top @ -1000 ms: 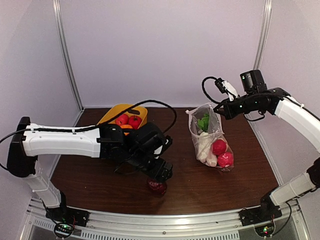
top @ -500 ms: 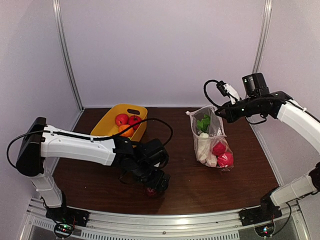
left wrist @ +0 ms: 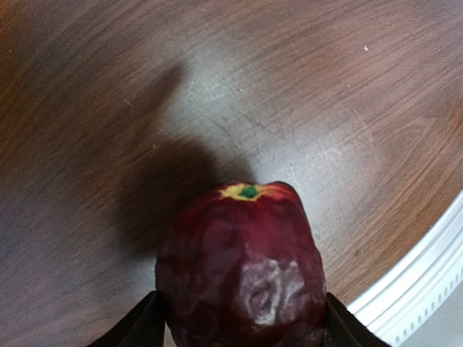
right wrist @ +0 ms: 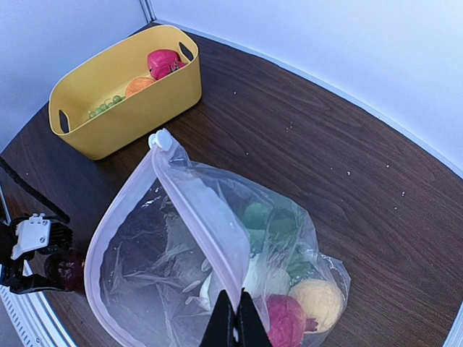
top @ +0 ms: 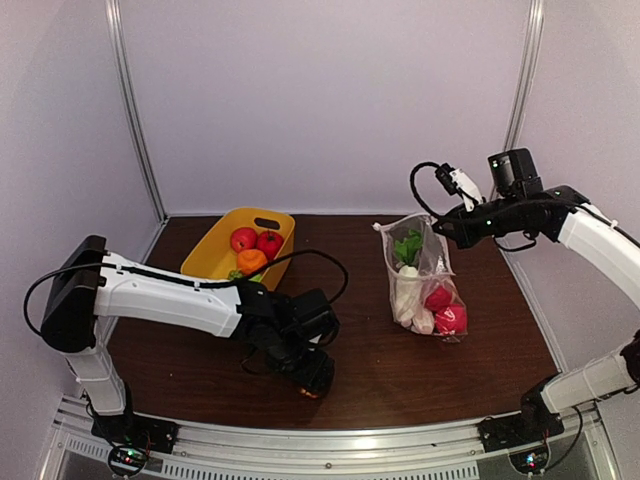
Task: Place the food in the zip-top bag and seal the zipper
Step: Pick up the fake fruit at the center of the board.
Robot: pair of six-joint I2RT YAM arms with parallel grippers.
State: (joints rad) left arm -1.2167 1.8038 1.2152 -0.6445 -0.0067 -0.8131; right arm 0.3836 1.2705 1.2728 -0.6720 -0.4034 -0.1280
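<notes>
From my station, the left arm [top: 170,295] lies low and long across the front of the desk [top: 400,370], its wrist bent down near the front rail. The left pincer [top: 312,377] straddles a dark red fruit [left wrist: 242,267] that sits on the wood. Its fingers [left wrist: 141,327] lie against both flanks of the fruit, but I cannot tell whether they are squeezing it.

The right arm [top: 590,235] rises from the right side, with its forearm angled in towards the middle and held well above the desk. The right pincer [right wrist: 231,322] is clamped tight on the mouth edge of the zip-top bag [top: 420,275], pinching the zipper [right wrist: 199,210] and holding the mouth up and agape. The bag's lower end rests on the desk, and inside it I see red pieces [top: 445,308], a white one [top: 407,290] and a green one [top: 407,245].

The yellow tub [top: 215,245] stands at the back left with more red and orange food [top: 255,243] inside.
</notes>
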